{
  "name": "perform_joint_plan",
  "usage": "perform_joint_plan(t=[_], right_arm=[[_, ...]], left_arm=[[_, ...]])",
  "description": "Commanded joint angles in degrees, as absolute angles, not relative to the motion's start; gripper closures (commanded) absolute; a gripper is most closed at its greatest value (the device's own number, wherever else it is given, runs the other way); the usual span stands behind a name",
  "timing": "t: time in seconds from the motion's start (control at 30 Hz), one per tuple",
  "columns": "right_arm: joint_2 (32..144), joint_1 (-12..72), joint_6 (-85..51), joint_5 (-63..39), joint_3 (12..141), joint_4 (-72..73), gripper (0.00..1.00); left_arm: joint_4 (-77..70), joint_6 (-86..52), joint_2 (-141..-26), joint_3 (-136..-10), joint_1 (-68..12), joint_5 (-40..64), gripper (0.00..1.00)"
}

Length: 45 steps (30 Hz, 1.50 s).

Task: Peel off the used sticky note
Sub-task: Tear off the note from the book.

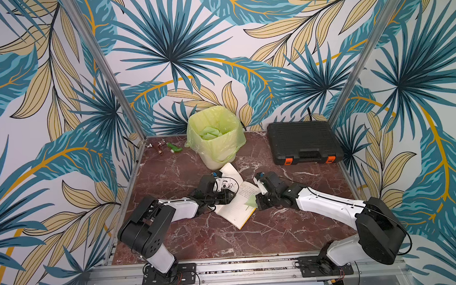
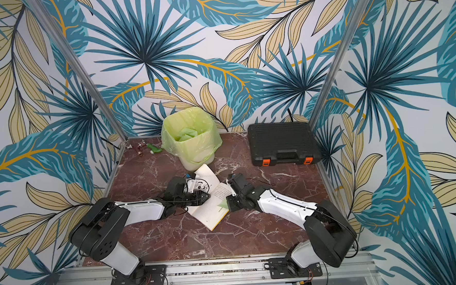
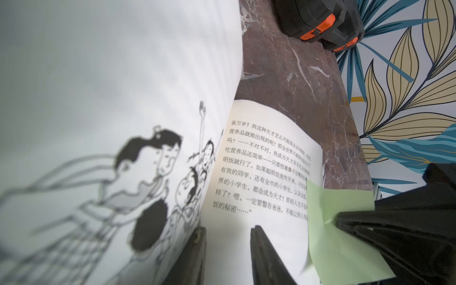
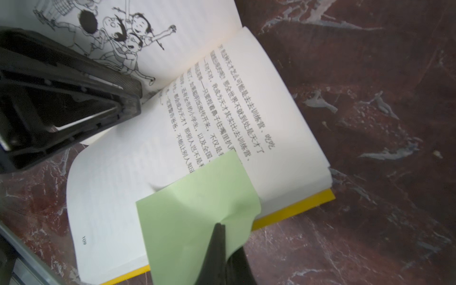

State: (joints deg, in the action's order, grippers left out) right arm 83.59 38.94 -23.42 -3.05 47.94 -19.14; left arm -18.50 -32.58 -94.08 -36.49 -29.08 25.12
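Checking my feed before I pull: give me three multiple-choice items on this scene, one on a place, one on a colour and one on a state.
1. The sticky note lies over:
A. the illustrated page
B. the text page
C. the bin's rim

2. The latches on the black case are:
A. orange
B. green
C. white

3. The right end effector is:
A. open above the note
B. shut on the note
C. far from the book

Answers:
1 B, the note covers the ends of the printed lines in both wrist views.
2 A, both latches show orange in both top views.
3 B, the jaws meet on a creased corner of the note.
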Motion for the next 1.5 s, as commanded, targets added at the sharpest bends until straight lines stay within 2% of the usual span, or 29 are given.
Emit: perform_joint_plan(t=[0.0,0.5,0.87,1.17,1.3,1.47], right_arm=[[84.49,38.84,-24.31,-3.31,46.42,-19.2,1.0],[83.22,39.12,-26.79,-2.82,46.43,-17.14,1.0],[83.03,27.41,-36.34,-15.85,43.98,-13.47,1.0],[87.53,19.33,-46.39,-26.68,43.07,-9.24,1.0],[87.49,17.81,-45.9,-27.41,43.7,-9.05,1.0],[80.15,17.77,-40.96,-27.32,47.55,-7.98,1.0]], left_arm=[[-18.0,-31.45,-96.07,-38.5,-29.73,24.78,0.64],[-19.6,-32.3,-99.74,-39.64,-32.49,24.33,0.64],[-18.28,-31.2,-99.48,-39.04,-33.24,22.17,0.64],[-17.37,-30.64,-98.99,-38.54,-33.4,20.71,0.64],[-16.76,-30.33,-98.67,-38.54,-33.4,20.34,0.64],[-16.26,-30.14,-98.25,-38.41,-33.4,19.92,0.64]])
